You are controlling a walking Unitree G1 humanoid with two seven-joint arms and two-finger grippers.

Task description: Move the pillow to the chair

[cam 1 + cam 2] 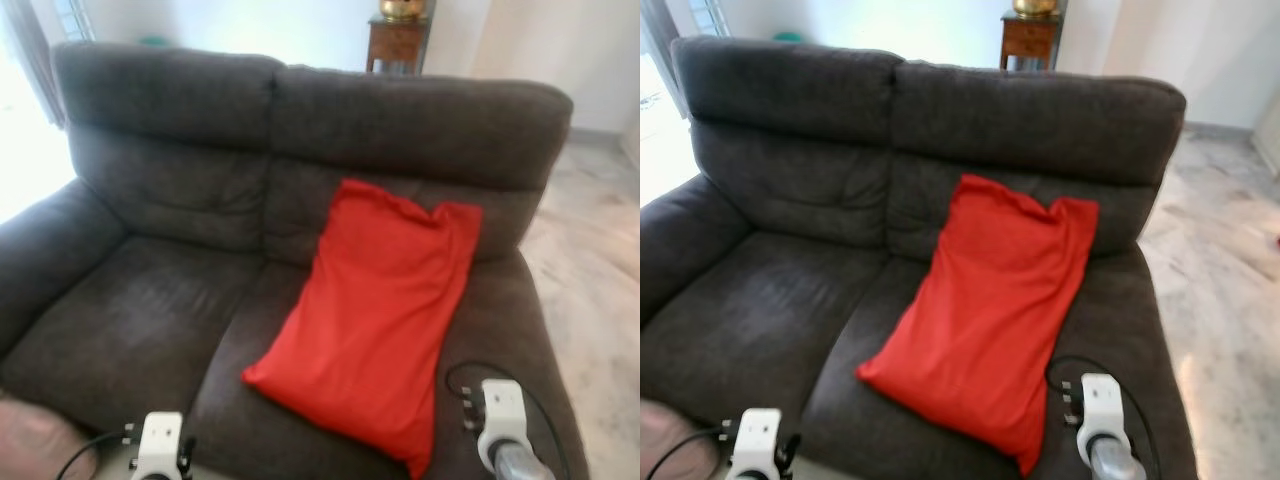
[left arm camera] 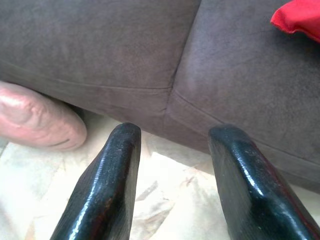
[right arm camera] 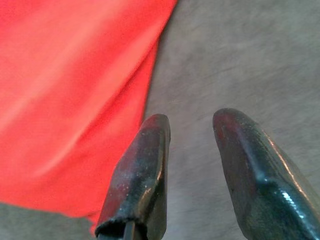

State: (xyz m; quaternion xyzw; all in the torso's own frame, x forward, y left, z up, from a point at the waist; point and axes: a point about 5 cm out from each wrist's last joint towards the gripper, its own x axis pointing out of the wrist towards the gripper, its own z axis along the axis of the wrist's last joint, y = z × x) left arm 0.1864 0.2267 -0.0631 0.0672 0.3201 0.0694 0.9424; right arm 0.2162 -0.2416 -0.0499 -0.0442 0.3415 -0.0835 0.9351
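Dark grey two-seat sofa (image 1: 180,230) up front. Far behind it, a small wooden side table (image 1: 397,42) against a pale wall (image 1: 250,25). Marble floor (image 1: 590,270) right, bright daylight at left.

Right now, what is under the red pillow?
The long red fabric pillow lies on the right seat cushion of the dark grey sofa, its top leaning on the backrest. Anything beneath it is hidden.
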